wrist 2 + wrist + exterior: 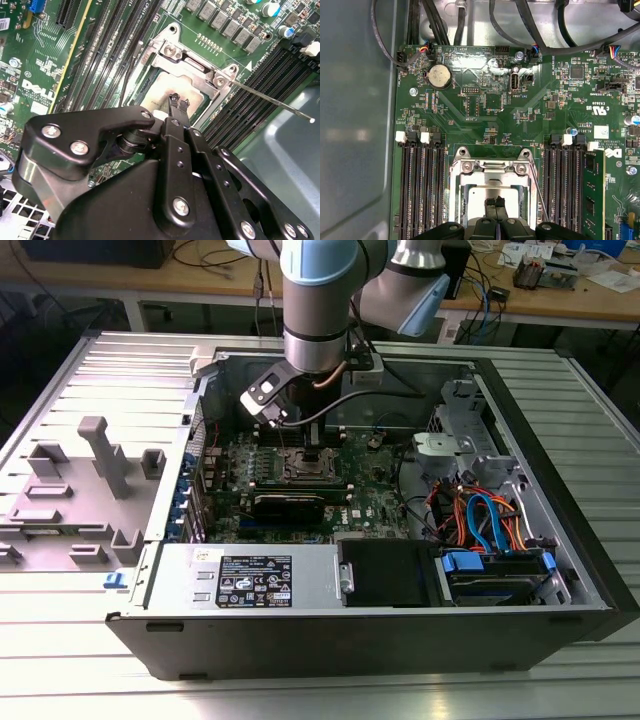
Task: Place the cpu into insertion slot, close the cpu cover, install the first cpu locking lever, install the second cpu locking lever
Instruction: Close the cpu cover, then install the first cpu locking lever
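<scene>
1. Pinching the gripper point(178, 101) down to its narrowest: both black fingertips pressed together, nothing showing between them.
2. Pointing those tips straight at the middle of the cpu point(159, 94), right over its dull silver top. Touching or just clear of it is hard to judge from either wrist view.
3. Showing the cpu point(479, 194) seated in the insertion slot point(304, 466), in the middle of the green motherboard point(520, 110) inside the open computer case point(300, 640).
4. Framing the chip with the cpu cover point(487, 172), a silvery plate lying down over the socket, with the chip's top showing through its cut-out centre and two screws at its hinge end.
5. Leaving the long silvery lever point(270, 99) unlatched. In the second wrist view it is angling away from the cover's corner across the black memory slots point(240, 115), its tip reaching out over the grey case wall.
6. Showing that same lever point(537, 187) in the first wrist view as a thin line just beside the cover's edge, between the cover and the neighbouring memory slots.
7. Running a darker thin rod point(129, 75) along the opposite side of the socket, beside more memory slots.
8. Lowering the arm — in the exterior view — into the case from above, with the gripper point(303, 445) directly over the socket.
</scene>
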You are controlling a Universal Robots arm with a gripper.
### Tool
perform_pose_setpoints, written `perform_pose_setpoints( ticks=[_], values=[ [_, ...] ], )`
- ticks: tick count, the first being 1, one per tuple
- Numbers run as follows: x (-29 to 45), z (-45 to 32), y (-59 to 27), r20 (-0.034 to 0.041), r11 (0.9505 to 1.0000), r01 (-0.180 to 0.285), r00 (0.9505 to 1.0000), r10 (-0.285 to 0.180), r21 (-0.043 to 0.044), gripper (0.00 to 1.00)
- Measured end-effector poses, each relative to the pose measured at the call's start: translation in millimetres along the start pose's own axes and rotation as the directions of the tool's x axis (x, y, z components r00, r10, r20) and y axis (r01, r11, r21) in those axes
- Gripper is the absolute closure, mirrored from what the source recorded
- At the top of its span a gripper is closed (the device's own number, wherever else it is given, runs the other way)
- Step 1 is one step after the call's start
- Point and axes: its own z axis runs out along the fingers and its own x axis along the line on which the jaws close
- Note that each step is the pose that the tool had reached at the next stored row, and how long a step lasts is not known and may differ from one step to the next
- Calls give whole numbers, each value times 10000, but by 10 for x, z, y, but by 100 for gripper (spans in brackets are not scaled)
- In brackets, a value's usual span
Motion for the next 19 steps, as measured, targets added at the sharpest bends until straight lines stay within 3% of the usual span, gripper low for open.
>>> perform_pose_setpoints(
  ticks=[19],
  values=[
    [-1,-36,10,1,10000,0,10000,0,0,89]
  ],
)
